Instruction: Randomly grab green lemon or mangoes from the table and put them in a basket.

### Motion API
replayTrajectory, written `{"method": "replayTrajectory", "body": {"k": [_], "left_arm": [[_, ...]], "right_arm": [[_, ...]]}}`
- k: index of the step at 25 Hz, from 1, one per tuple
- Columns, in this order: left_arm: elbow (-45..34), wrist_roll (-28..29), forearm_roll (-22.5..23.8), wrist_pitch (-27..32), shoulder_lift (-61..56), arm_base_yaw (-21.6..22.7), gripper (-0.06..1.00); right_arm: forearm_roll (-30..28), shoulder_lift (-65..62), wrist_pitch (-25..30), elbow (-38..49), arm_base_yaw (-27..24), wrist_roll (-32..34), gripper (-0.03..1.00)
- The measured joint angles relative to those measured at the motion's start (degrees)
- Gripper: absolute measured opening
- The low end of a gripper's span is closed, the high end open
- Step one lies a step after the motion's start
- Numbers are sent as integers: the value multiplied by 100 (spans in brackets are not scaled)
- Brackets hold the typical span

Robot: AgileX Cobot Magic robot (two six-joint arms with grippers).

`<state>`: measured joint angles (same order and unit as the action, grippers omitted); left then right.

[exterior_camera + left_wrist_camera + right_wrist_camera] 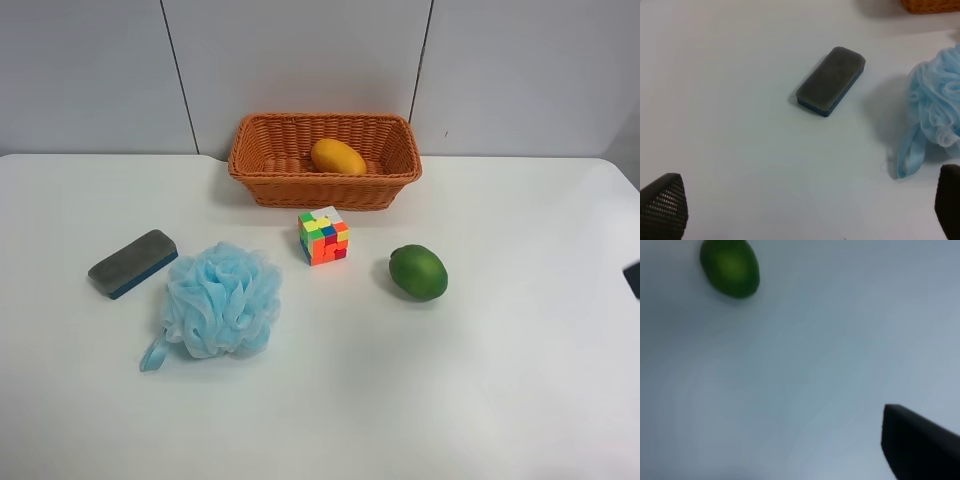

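Note:
The green lemon [418, 271] lies on the white table [520, 400], right of centre. It also shows in the right wrist view [730, 267], well away from my right gripper. Of that gripper only one dark finger [920, 445] shows, with bare table beside it and nothing held. The yellow-orange mango [338, 157] lies inside the wicker basket [262, 170] at the back. My left gripper [805, 205] is open and empty, its fingertips [662, 205] far apart above bare table. A dark bit of the arm at the exterior high view's right [632, 278] shows at the frame edge.
A colourful puzzle cube [323, 236] stands in front of the basket. A light-blue bath pouf [220, 300] and a grey-and-blue eraser [133, 263] lie at the exterior high view's left. Both also show in the left wrist view, eraser [830, 81] and pouf [935, 115].

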<state>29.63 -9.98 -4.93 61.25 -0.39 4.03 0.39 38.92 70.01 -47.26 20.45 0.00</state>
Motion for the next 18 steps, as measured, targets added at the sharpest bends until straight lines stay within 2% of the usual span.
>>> {"method": "replayTrajectory", "body": {"k": [4, 9, 13, 18], "left_arm": [[0, 0, 0, 0, 0, 0, 99], [0, 0, 0, 0, 0, 0, 99], [0, 0, 0, 0, 0, 0, 99], [0, 0, 0, 0, 0, 0, 99]], "right_arm": [[0, -978, -51, 968, 0, 204, 99], [0, -2167, -531, 1750, 0, 248, 99], [5, -2739, -856, 1944, 0, 248, 99], [5, -2826, -891, 1964, 0, 243, 99]]}}
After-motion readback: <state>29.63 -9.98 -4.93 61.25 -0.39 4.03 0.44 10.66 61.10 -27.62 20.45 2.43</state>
